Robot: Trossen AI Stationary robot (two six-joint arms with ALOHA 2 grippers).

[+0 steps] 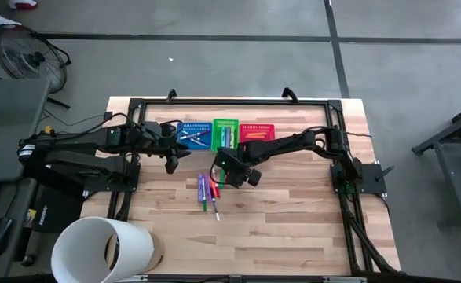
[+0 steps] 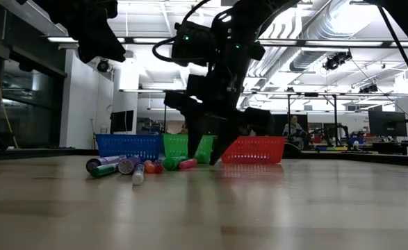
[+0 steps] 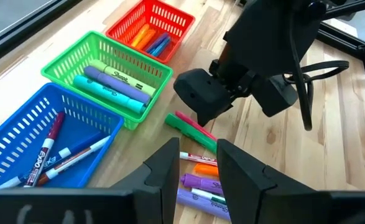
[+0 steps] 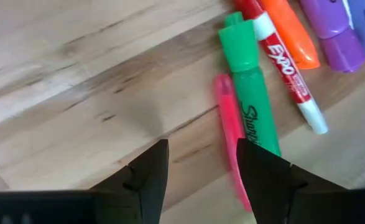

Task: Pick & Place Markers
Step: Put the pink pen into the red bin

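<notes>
Several loose markers (image 1: 206, 190) lie flat on the wooden table in a small cluster, also seen in the low view as markers (image 2: 134, 167). In the right wrist view they are a green marker (image 4: 250, 93), a thin pink pen (image 4: 229, 124), a red-and-white marker (image 4: 285, 62), an orange marker (image 4: 291, 31) and purple ones (image 4: 331, 31). My right gripper (image 1: 221, 174) (image 4: 201, 168) (image 2: 207, 149) is open and points down just beside the cluster's right edge, touching nothing. My left gripper (image 1: 171, 163) (image 3: 198, 168) is open and hovers higher, left of the cluster.
Three mesh baskets stand in a row at the far side: a blue basket (image 1: 193, 135) (image 3: 45, 93), a green basket (image 1: 225, 130) (image 3: 107, 43) and a red basket (image 1: 257, 132) (image 3: 148, 12), each holding some markers. A white cylinder (image 1: 100, 248) rises at the near left corner.
</notes>
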